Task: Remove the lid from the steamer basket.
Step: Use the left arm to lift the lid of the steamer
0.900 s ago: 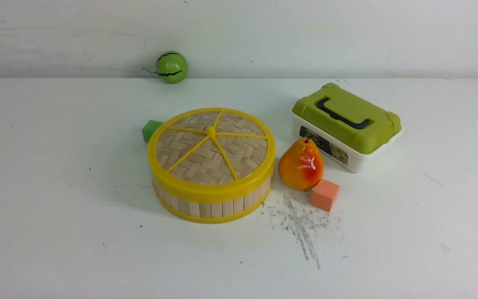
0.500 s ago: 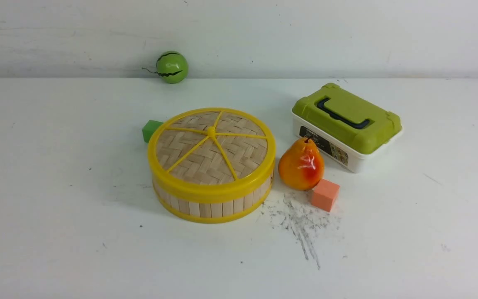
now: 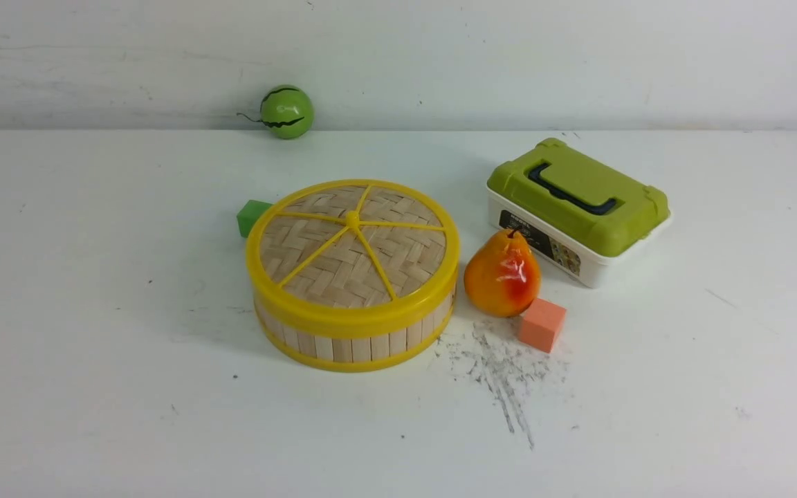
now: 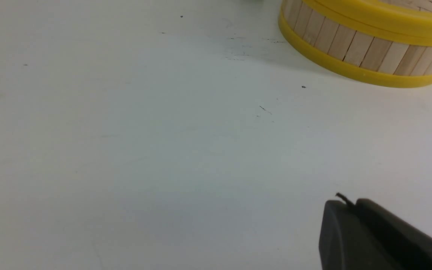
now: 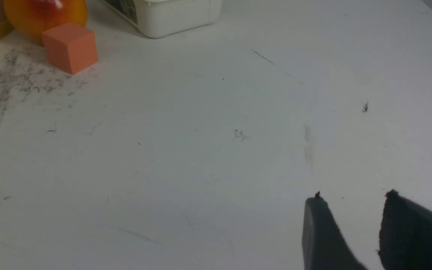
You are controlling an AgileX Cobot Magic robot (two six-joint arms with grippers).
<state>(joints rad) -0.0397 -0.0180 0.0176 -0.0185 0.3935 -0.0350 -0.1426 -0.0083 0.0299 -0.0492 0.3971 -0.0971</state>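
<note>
woven bamboo and yellow plastic make up the lid (image 3: 352, 245), which is seen in the front view seated flat on the steamer basket (image 3: 353, 344), near the middle of the white table (image 3: 94, 360). a green cube (image 3: 252, 216) is partly hidden behind the basket on its left. a toy pear (image 3: 502, 273) is set just beside the basket on its right, with an orange cube (image 3: 542, 324) close against the pear and a white box with an olive-green top (image 3: 578, 207) behind it. a small toy watermelon (image 3: 286, 111) is placed by the far wall.

in the left wrist view, the left gripper (image 4: 349, 204) is shown with its fingers pressed together over bare table, apart from the basket's slatted wall.

in the right wrist view, the right gripper (image 5: 354, 197) is shown with its fingers spread, only table between them, well apart from the orange cube.
</note>
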